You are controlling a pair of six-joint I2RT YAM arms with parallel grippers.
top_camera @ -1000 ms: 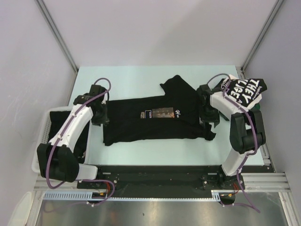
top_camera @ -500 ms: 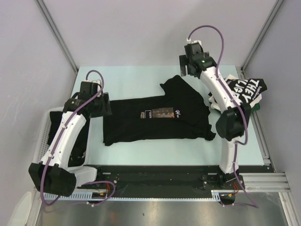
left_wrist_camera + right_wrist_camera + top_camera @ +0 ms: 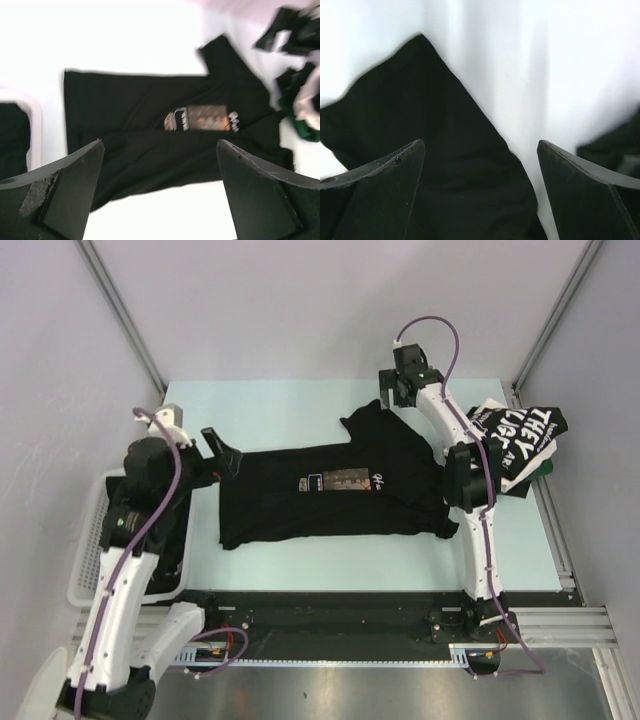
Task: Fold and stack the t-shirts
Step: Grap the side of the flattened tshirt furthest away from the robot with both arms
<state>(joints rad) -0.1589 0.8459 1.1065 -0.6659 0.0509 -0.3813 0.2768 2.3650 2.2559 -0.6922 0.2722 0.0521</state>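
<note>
both claws spread wide above a black tee

the left gripper (image 3: 160, 144) is hanging with its jaws spread wide and nothing between them, looking down across the hem end of the printed t-shirt (image 3: 320, 508). the right gripper (image 3: 480, 145), equally wide and empty, is hovering over the tip of that shirt's far sleeve (image 3: 372, 418). the black shirt is lying flat and sideways in the middle of the pale table (image 3: 270, 410), its orange-white chest print (image 3: 345, 480) facing up. the lettered t-shirt (image 3: 525, 432) is sitting crumpled at the table's right edge, close beside the right arm, with green cloth (image 3: 546, 469) showing at its near side. at the left edge, a white mesh basket (image 3: 84, 558) is holding dark fabric (image 3: 128, 490).
</note>
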